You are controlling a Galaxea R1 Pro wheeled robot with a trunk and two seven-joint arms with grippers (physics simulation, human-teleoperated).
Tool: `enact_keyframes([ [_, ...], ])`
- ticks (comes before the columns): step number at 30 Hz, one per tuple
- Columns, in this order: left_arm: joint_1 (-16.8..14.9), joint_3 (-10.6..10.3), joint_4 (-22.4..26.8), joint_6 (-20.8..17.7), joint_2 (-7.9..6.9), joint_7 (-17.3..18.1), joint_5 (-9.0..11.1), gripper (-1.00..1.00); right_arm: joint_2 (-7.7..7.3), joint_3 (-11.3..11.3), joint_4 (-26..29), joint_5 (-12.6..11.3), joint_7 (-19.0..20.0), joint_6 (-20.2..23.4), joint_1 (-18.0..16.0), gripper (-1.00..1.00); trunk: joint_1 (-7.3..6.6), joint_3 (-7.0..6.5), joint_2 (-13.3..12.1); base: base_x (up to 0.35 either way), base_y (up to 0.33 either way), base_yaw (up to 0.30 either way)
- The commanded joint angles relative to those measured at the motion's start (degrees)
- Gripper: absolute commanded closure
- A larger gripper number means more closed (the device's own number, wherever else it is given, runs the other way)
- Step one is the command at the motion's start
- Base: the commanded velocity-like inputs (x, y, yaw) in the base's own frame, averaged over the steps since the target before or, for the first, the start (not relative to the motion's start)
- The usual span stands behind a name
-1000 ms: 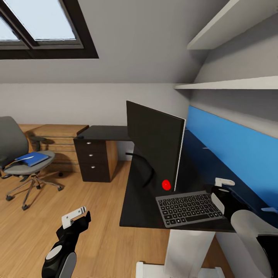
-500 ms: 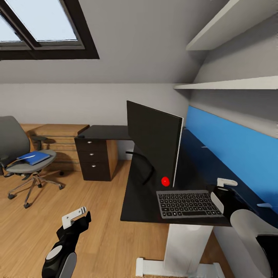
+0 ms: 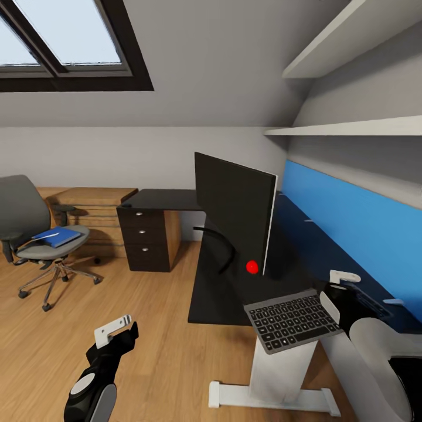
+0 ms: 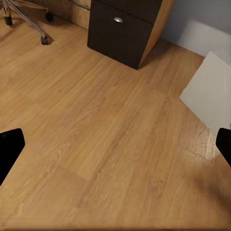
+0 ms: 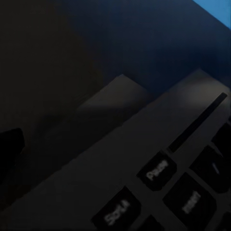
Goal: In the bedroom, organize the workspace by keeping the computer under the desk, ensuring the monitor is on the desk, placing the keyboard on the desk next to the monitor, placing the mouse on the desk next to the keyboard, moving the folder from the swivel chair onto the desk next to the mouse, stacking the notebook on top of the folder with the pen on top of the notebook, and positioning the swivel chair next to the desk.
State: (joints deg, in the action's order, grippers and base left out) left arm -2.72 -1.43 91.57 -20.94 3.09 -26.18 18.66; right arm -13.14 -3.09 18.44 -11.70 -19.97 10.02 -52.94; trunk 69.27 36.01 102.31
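The keyboard (image 3: 290, 321), black keys in a silver frame, tilts up with its near end past the desk's (image 3: 214, 293) front edge. My right gripper (image 3: 335, 293) is open at its right end; the right wrist view shows the keyboard (image 5: 144, 159) close up over the dark desktop. The wide black monitor (image 3: 234, 214) stands on the desk just behind it, with a red dot (image 3: 252, 267) at its base. The grey swivel chair (image 3: 26, 217) stands far left with the blue folder (image 3: 57, 236) on its seat. My left gripper (image 3: 114, 331) hangs open over the floor, its fingers (image 4: 9, 147) wide apart.
The desk's drawer unit (image 3: 143, 237) with silver knobs and low wooden cabinets (image 3: 94, 205) stand along the back wall. A white desk leg (image 3: 281, 369) is below the keyboard. A blue wall panel (image 3: 351, 228) and white shelves (image 3: 351, 126) run along the right. Wooden floor (image 4: 106, 125) lies under the left gripper.
The whole view has drawn back from the desk. The keyboard, flat on the desktop before, now tilts by my open right gripper and overhangs the front edge. The left arm holds its pose.
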Motion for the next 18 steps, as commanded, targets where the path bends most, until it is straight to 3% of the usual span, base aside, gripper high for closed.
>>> enact_keyframes([
  [1, -0.06, -0.48, -0.06, -0.15, -0.01, -0.45, 0.5, -1.0, -0.04, -0.26, -0.74, -1.04, -0.25, 0.35, 0.03, -1.0, 0.0, 0.07, 0.03, -0.01, 0.004, 0.0],
  [5, -0.06, -1.92, -0.17, -0.15, -0.01, -0.45, 0.48, -1.0, -0.04, -0.3, -0.7, -1.09, -0.25, 0.3, 0.03, -1.0, 0.0, 0.07, 0.03, -0.005, 0.002, 0.0],
  [12, -0.04, -2.51, -0.41, -0.15, -0.01, -0.45, 0.46, -1.0, -0.04, -0.22, -0.22, -1.18, -0.04, 0.0, 0.02, -1.0, 0.0, 0.07, 0.03, 0.0, 0.0, 0.0],
  [18, -0.06, -3.16, -1.37, -0.15, -0.01, -0.45, 0.42, -1.0, -0.18, 0.19, 3.81, -1.59, 0.11, -0.73, 0.02, -1.0, 0.0, 0.07, 0.03, 0.0, 0.0, 0.0],
])
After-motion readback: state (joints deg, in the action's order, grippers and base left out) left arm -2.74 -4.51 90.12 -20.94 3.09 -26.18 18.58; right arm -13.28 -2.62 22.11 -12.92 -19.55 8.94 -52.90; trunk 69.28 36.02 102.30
